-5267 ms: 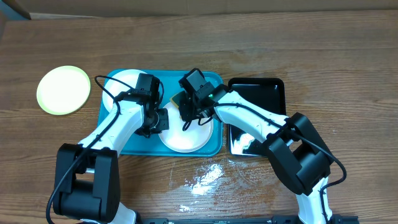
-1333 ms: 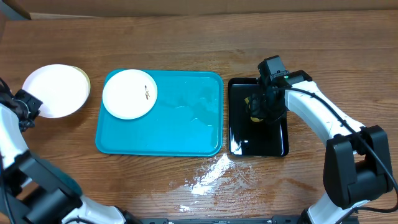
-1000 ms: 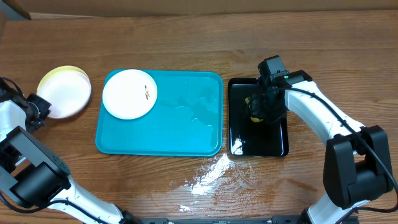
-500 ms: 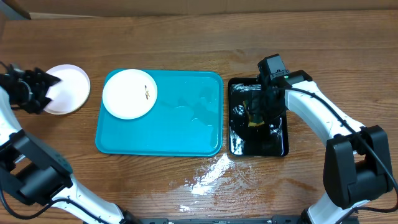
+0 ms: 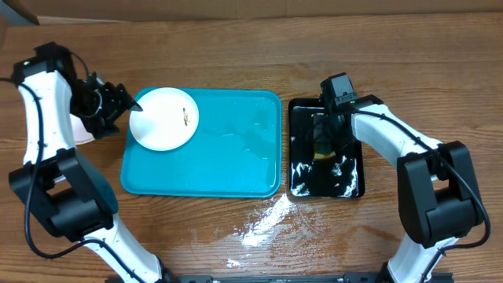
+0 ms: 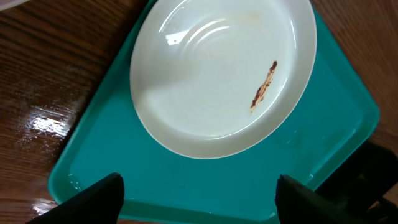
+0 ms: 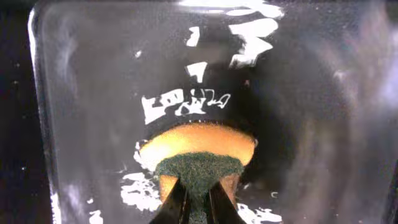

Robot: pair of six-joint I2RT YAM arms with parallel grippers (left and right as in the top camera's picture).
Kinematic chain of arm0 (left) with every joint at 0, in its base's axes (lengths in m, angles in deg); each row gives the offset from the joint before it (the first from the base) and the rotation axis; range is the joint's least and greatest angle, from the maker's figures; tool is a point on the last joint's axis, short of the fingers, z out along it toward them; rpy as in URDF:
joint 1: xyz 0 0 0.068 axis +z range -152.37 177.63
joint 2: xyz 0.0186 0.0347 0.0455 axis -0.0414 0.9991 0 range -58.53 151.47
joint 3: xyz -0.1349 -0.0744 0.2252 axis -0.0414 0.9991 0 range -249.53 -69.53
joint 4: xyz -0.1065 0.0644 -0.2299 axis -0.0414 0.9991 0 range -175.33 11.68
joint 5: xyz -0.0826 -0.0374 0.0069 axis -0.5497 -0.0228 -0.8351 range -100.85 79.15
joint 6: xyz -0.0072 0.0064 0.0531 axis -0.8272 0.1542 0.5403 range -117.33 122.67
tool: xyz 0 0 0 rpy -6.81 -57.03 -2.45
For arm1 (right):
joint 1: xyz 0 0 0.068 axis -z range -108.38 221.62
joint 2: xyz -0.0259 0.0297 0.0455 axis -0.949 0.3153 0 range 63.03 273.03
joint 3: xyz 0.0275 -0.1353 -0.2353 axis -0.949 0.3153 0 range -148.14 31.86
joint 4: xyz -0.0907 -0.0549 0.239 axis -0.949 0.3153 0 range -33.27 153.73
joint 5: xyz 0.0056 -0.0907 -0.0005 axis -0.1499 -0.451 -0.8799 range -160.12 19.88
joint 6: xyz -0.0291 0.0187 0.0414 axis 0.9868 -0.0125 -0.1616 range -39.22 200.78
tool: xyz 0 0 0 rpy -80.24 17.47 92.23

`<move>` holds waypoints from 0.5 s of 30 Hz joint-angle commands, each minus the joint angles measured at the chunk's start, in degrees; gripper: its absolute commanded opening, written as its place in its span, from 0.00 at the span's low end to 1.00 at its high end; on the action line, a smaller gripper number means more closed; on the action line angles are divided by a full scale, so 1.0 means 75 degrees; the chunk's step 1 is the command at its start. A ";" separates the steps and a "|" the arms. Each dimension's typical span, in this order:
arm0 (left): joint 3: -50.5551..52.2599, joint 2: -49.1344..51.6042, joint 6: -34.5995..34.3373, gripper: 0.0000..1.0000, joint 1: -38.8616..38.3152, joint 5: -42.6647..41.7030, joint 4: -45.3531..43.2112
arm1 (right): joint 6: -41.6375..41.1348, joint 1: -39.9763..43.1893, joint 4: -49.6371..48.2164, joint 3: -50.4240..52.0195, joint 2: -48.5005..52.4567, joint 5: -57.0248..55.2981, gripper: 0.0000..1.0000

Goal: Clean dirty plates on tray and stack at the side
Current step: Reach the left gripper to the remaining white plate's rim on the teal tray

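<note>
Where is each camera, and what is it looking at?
Overhead: above the table, looking straight down at the turquoise tray, black tray, left arm and right arm.
Left wrist: on the left arm, facing the stained white plate; open left gripper shows.
Right wrist: on the right arm, facing the black tray; right gripper pinches a sponge.
Shared: overhead and left wrist both show that plate on the turquoise tray.

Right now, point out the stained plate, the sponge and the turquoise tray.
stained plate [image 6: 217,73]: left wrist view, bare centre.
sponge [image 7: 198,142]: right wrist view, yellow foam face.
turquoise tray [image 5: 236,161]: overhead view, bare floor.
</note>
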 commanded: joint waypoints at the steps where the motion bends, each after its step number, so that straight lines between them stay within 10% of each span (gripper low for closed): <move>1: -0.0140 -0.0012 0.0335 0.78 -0.0149 0.0364 0.0134 | 0.0009 0.0038 0.0184 -0.0233 0.0026 -0.0172 0.20; 6: -0.0140 -0.0012 0.0539 0.79 -0.0262 0.0519 0.0641 | 0.0012 0.0079 0.0979 -0.0714 -0.0146 -0.0096 0.58; 15: 0.0545 -0.0009 0.0044 0.70 -0.0379 0.1746 0.0154 | 0.0009 0.0064 0.1125 -0.0251 -0.0079 0.0105 0.56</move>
